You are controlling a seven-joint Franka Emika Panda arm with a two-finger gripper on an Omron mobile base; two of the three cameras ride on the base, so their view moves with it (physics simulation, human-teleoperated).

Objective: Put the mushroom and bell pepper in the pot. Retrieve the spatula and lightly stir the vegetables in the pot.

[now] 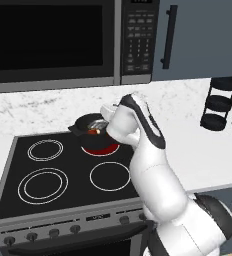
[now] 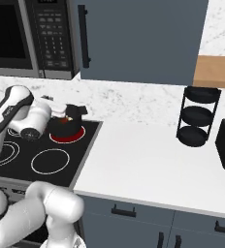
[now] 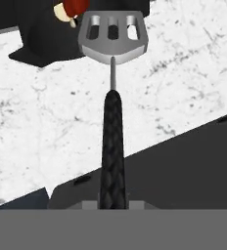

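Two vegetables, mushroom [image 3: 61,13] and bell pepper [image 3: 78,6], sit at upper left while my gripper [image 3: 112,202] clamps the stiff, light spatula [image 3: 112,36] by its textured handle.

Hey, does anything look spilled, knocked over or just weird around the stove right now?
Nothing stands out. The pot sits upright on the glowing red burner with the pepper and mushroom inside, and the gripper holds the spatula by it.

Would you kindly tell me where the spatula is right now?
In the hand view the spatula is held in the gripper, its slotted head at the pot beside the bell pepper.
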